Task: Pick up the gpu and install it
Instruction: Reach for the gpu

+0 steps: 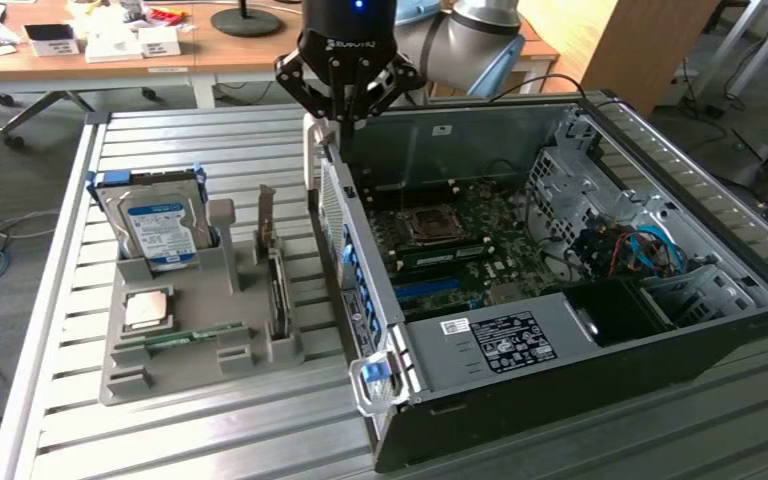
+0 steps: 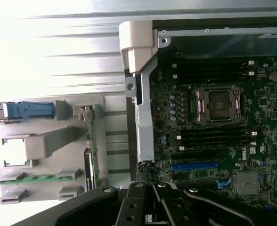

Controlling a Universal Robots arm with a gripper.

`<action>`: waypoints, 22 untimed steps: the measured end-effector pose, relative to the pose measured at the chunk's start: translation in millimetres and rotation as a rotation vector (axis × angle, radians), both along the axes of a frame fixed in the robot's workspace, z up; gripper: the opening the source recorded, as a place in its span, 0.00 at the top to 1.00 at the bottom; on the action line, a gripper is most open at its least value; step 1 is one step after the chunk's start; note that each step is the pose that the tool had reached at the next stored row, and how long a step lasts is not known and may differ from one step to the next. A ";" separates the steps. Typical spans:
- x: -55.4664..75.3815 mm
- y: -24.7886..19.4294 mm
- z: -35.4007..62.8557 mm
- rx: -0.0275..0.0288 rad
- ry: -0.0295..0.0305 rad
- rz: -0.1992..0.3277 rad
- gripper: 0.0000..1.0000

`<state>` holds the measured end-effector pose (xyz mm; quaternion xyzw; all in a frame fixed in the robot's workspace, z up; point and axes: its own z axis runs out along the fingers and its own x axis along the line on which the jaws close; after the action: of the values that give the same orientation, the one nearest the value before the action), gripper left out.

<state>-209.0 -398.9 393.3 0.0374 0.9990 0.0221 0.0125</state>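
Note:
The gpu [image 1: 276, 285] stands on edge in a slot of the grey holder [image 1: 177, 385], its metal bracket end pointing to the back. The wrist view shows the gpu [image 2: 92, 150] as a thin green edge beside the case wall. My gripper [image 1: 347, 118] hangs shut and empty above the rear top edge of the open computer case [image 1: 398, 400], up and to the exterior view's right of the gpu. Its black linkages and the gripper [image 2: 148, 184] sit over the case's rear frame. Inside the case lies the motherboard [image 2: 223, 155] with a blue card slot [image 2: 195, 165].
In the holder are also a hard drive [image 1: 157, 228] with a blue-white label, a processor chip [image 1: 148, 308] and a thin green memory stick [image 1: 191, 336]. Everything rests on a slatted metal table [image 1: 197, 140]. Blue cables [image 1: 638, 250] and drive cages fill the case's right end.

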 end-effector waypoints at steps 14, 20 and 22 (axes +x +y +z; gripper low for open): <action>-32.6 0.0 -0.1 0.0000 0.0000 0.000 0.89; -43.0 0.0 -0.2 0.0000 0.0000 0.000 0.89; -46.5 0.0 -0.3 0.0000 0.0000 0.000 0.89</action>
<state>-255.5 -398.8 393.0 0.0374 0.9990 0.0221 0.0125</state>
